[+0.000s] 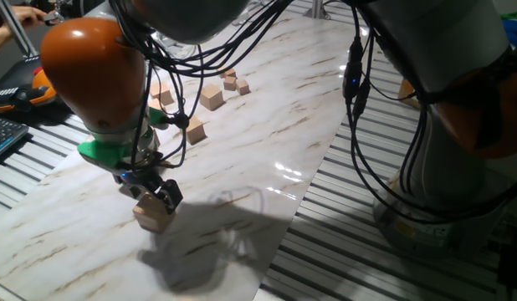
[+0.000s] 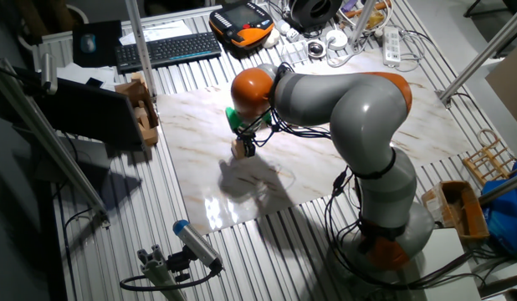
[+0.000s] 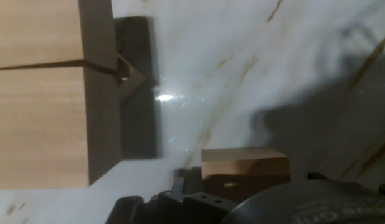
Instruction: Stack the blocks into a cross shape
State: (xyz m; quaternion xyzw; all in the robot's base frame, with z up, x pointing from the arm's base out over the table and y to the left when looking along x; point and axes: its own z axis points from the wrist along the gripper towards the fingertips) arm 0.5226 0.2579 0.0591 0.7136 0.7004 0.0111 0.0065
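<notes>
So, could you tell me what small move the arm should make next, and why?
Probably lower the open hand a little and close it on the block. The block beneath its fingers looks to be resting on the marble table, though contact is hard to confirm. Other blocks wait farther back to be fetched.

you can't see the gripper's [image 1: 150, 194] fingertips apart in either fixed view, so its grip on the block [image 1: 152, 213] beneath it stays unclear. in the hand view, two stacked blocks [image 3: 40, 93] are cut by the left edge, and everything is blurred.
</notes>
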